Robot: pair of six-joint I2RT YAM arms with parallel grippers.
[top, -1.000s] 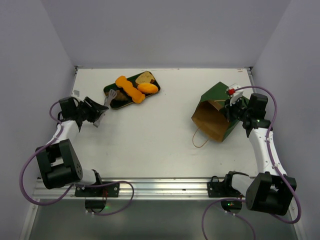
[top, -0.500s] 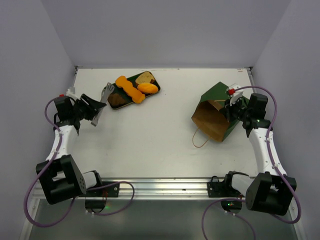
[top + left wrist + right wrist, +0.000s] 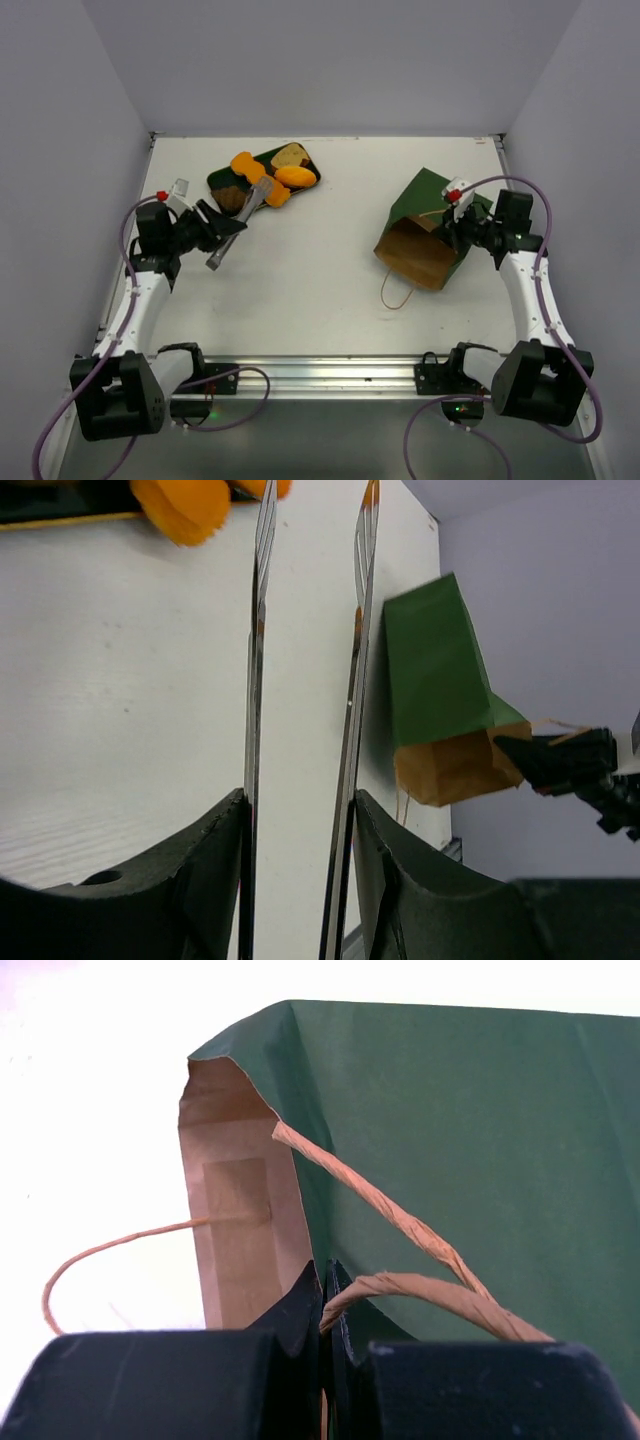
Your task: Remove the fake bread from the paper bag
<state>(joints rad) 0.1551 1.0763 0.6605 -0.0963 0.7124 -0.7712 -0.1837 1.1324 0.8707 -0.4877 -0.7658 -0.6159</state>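
And the left gripper (image 3: 238,229) had swung in from the tray's left end, out over the white table (image 3: 320,300). The long thin metal blades of the tongs it held stood parted with nothing between them, tips just beside the near edge of the dark green flat tray (image 3: 216,179).

All the fake bread in sight, orange and brown toy pieces (image 3: 293,176), lay on that tray at the far left, well apart from the bag. The long orange twist (image 3: 258,177) ran far-left to near-right across it.

Over on the right, the tall dark green paper bag (image 3: 425,200) with its brown kraft lining had slid a touch leftward. The right gripper (image 3: 326,1278) was clamped tight on the bag's rim, right by one thin string handle (image 3: 400,1225).

The bag lay tipped over, long axis running far to near, brown mouth facing the near-left. No bread showed in that mouth, though its depths were hidden. It looked like the emptying was done or nearly so, the left arm coming back toward the bag for a check.
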